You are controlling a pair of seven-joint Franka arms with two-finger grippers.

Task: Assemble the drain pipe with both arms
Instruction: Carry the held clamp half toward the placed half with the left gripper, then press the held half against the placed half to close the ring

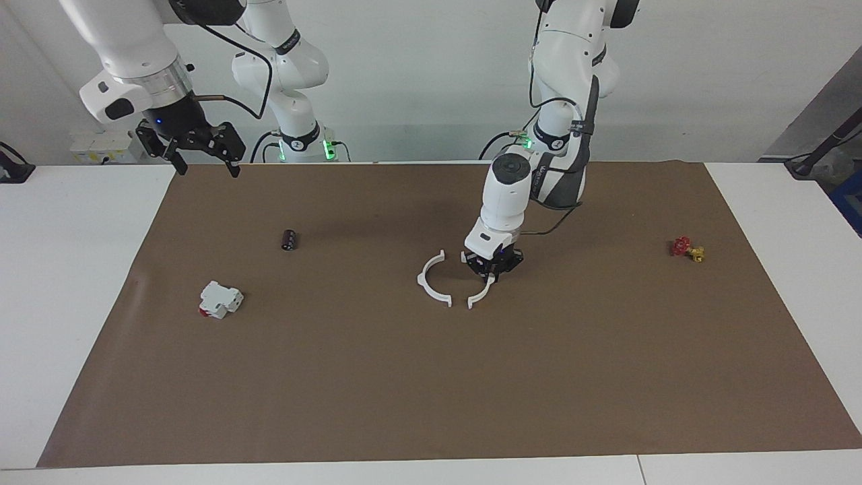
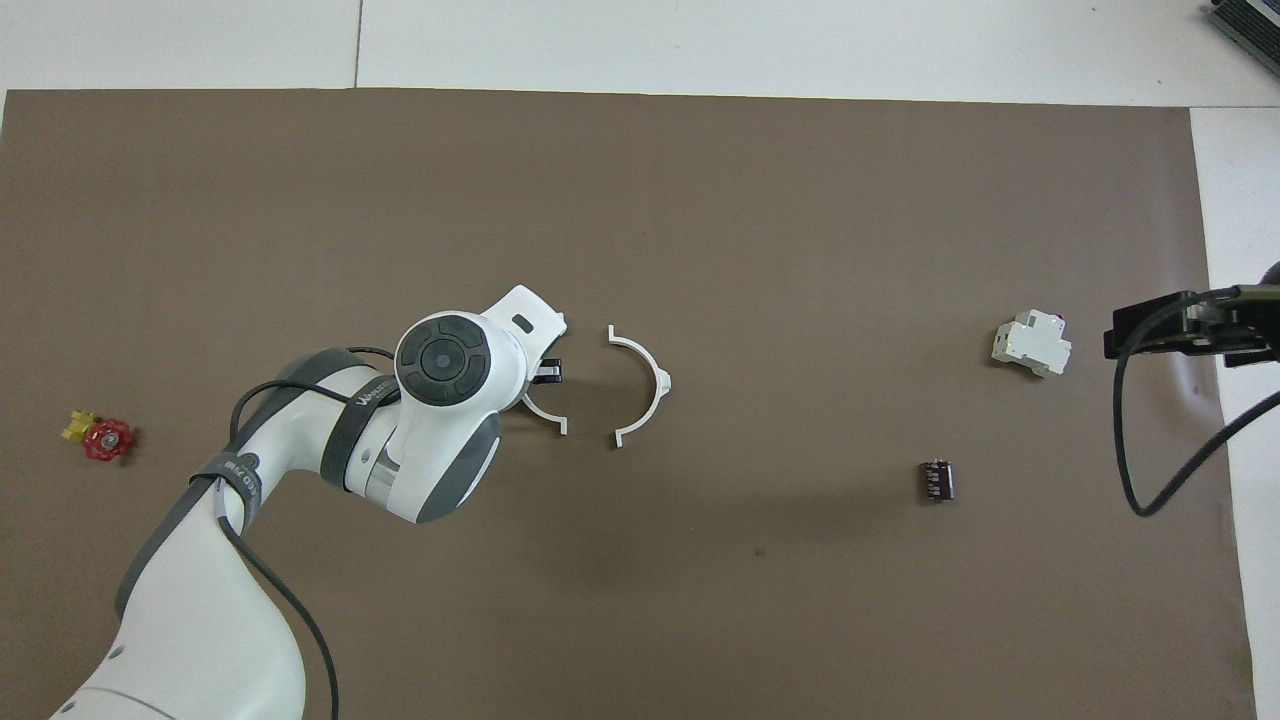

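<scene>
Left claw clamps 1 half-ring, hollow facing the other half-ring.

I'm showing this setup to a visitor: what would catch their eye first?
Mid-mat, the left gripper is shut on one white half-ring, its open side facing the second half-ring lying beside it. The right gripper waits open, raised over the middle of the mat's edge at its own end.

mat: plain brown
table: white
half-rings: white
arms: white, grey bands
grippers: black
block: white, red spot
cylinder: black
valve: red wheel, yellow body
</scene>
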